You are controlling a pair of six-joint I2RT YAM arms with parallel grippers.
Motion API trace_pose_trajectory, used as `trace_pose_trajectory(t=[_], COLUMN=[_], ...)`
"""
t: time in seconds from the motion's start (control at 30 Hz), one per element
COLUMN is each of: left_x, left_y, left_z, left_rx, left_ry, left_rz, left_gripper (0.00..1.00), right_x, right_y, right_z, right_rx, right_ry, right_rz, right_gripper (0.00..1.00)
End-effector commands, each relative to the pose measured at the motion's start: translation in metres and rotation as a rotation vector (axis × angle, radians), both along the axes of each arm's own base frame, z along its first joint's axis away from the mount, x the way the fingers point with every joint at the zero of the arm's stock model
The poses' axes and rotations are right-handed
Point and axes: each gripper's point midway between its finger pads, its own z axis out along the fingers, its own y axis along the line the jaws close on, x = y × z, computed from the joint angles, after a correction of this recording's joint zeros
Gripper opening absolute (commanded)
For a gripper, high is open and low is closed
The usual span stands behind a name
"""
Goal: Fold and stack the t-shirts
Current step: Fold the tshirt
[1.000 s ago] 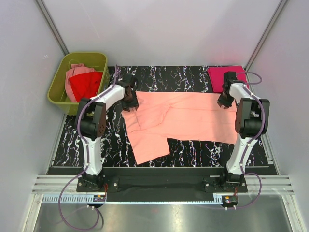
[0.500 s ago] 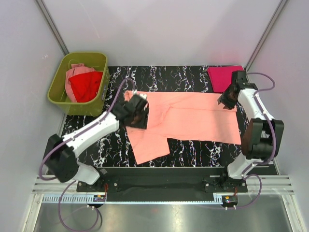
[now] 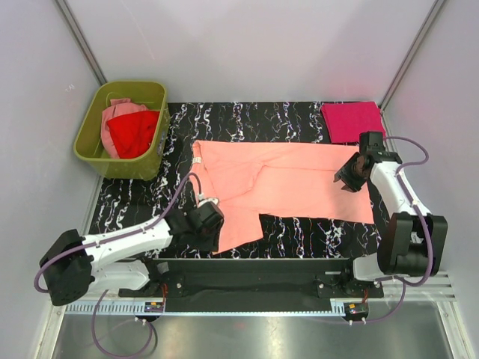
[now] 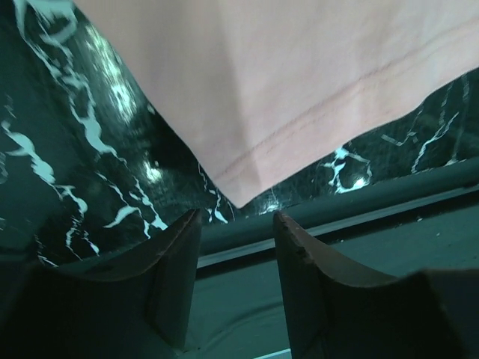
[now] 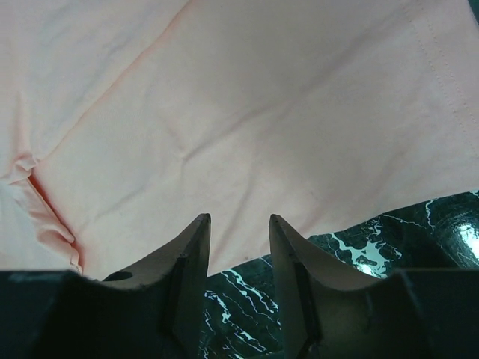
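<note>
A salmon-peach t-shirt (image 3: pixel 284 176) lies spread on the black marbled table, its left part reaching toward the near edge. My left gripper (image 3: pixel 208 228) is open and empty, low at the shirt's near-left corner. In the left wrist view the hem corner (image 4: pixel 239 191) sits just beyond the gripper (image 4: pixel 236 217). My right gripper (image 3: pixel 345 179) is open and empty over the shirt's right part. The right wrist view shows its tips (image 5: pixel 239 221) at the shirt's (image 5: pixel 224 112) edge. A folded magenta-pink t-shirt (image 3: pixel 352 120) lies at the back right.
An olive-green bin (image 3: pixel 88 142) stands at the back left, holding a red t-shirt (image 3: pixel 133 133) and a dusty pink one (image 3: pixel 120 112). The table's near edge and rail (image 4: pixel 359 224) lie just past the left gripper. White walls enclose the table.
My left arm has swung from the shirt's back-left corner down to its near-left corner. My right gripper has moved a little toward the near side over the shirt's right part.
</note>
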Motion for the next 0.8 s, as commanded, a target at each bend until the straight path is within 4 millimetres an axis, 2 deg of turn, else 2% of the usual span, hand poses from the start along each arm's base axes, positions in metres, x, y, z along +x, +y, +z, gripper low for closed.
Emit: trace_pose_trajectory(t=[0.0,0.17,0.23,0.37,0.53,0.73,0.77], left_x=[-0.003,0.002,0.003,0.004,0.006,0.005,0.005], left_y=[-0.018,-0.005,-0.008,-0.013,-0.005,-0.002,-0.001], left_z=[0.0,-0.008,-0.009,-0.012,-0.021,-0.031,-0.031], left_rx=[-0.102,-0.026,-0.048,-0.069,0.029,0.085,0.091], left_ry=[0.007,0.007,0.009,0.02,0.024,0.016,0.011], left_rz=[0.104,0.269,0.312,0.359,0.365,0.365,0.362], left_gripper=[0.46,0.43,0.43,0.43,0.42,0.38,0.33], right_x=[-0.001,-0.006,-0.007,-0.01,-0.013,-0.031,-0.035], right_y=[0.004,0.002,-0.001,-0.003,0.005,0.004,0.005], right_z=[0.016,0.02,0.022,0.022,0.02,0.004,-0.001], right_rx=[0.02,0.004,-0.013,-0.03,0.028,0.057,0.066], right_ry=[-0.067,-0.079,-0.083,-0.085,-0.076,0.033,0.055], right_rz=[-0.001,0.007,0.005,0.003,-0.029,-0.157,-0.177], right_gripper=[0.45,0.45,0.45,0.45,0.45,0.47,0.48])
